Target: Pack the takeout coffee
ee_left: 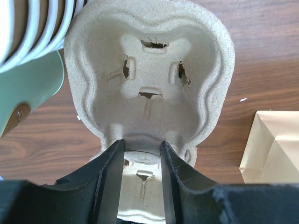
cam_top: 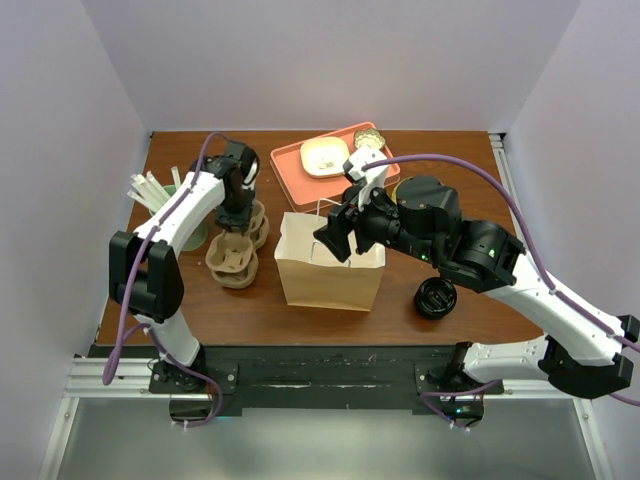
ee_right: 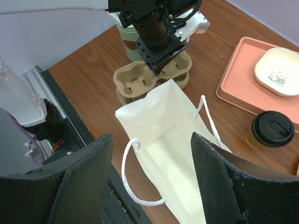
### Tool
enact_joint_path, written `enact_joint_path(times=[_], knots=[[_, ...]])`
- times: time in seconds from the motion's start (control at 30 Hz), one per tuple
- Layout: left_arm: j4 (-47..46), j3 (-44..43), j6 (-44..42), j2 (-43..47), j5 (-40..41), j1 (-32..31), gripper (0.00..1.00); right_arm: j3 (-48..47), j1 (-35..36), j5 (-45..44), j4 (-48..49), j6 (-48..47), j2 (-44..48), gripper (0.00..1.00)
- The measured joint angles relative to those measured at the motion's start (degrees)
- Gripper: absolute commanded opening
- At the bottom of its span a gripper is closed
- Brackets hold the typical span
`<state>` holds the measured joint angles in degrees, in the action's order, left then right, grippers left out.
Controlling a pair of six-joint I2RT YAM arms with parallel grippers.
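- The fingers (ee_right: 84,186) of the right gripper (ee_right: 152,140) are spread wide with nothing between them. They hang over the open mouth of the paper bag (ee_right: 154,116), which I read as lining up with where the drink has to go.
- The left gripper (ee_left: 141,143) has its fingers narrowly parted on either side of the middle bridge of the pulp cup carrier (ee_left: 149,70). I cannot tell whether they are actually clamping it. My guess is that it is steadying or fetching the carrier beside the bag.
- The bag stands upright with its mouth open, so the way in is clear.
- The coffee (ee_right: 272,130) stands on the table (ee_right: 88,60) just beyond the bag, next to the corner of the pink tray (ee_right: 238,79). Neither gripper touches it.
- It is a small brown cup under a snug, round black lid, upright, with no spill showing.
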<state>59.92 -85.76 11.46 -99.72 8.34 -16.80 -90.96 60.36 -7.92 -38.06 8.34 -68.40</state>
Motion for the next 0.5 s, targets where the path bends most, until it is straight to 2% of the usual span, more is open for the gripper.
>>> enact_joint_path(times=[0.17,0.5], knots=[[2.45,-1.4,0.0,0.0,-0.04,0.02,0.27,0.0,0.0,0.0,0.0,0.0,-0.2,0.72],[5.66,-11.37,0.22,0.11,-3.89,-0.35,0.26,0.0,0.0,-0.09,0.0,0.02,-0.31,0.71]])
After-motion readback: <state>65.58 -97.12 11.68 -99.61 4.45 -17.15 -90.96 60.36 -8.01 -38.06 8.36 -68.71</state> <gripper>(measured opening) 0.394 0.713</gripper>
